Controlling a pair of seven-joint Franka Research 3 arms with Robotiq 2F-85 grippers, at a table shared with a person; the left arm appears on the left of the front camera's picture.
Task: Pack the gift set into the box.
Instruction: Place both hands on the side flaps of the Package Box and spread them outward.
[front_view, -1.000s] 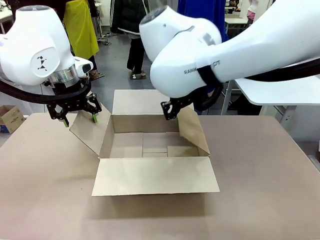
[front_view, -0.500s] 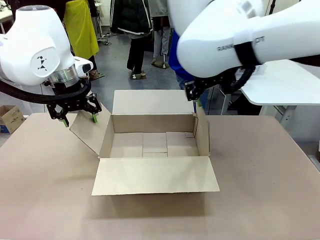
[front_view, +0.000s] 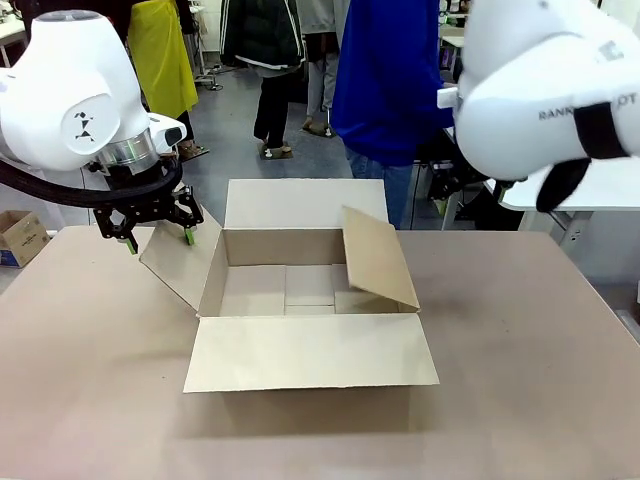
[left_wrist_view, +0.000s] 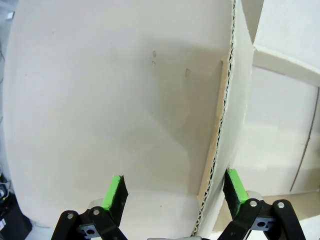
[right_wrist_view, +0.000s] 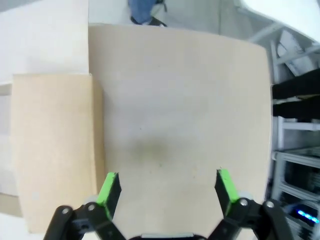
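Observation:
The box (front_view: 305, 290), a brown cardboard carton, stands open in the middle of the table with nothing inside. My left gripper (front_view: 158, 236) is open at the box's left flap (front_view: 180, 262), which leans outward. In the left wrist view that flap's corrugated edge (left_wrist_view: 220, 125) runs up between the fingers of the left gripper (left_wrist_view: 175, 190), close to one pad. The right flap (front_view: 378, 256) leans inward over the box. My right gripper (right_wrist_view: 167, 187) hangs open above bare table, with that flap (right_wrist_view: 52, 150) off to one side. The gift set is out of view.
A person in blue (front_view: 385, 80) stands at the table's far side behind the box. The front flap (front_view: 310, 352) lies flat toward me and the back flap (front_view: 300, 203) stands up. A small carton (front_view: 20, 236) sits far left. My right arm (front_view: 545, 90) is raised at upper right.
My right arm has lifted and swung right, away from the right flap, which has dropped inward over the box. The left arm has held still at the left flap.

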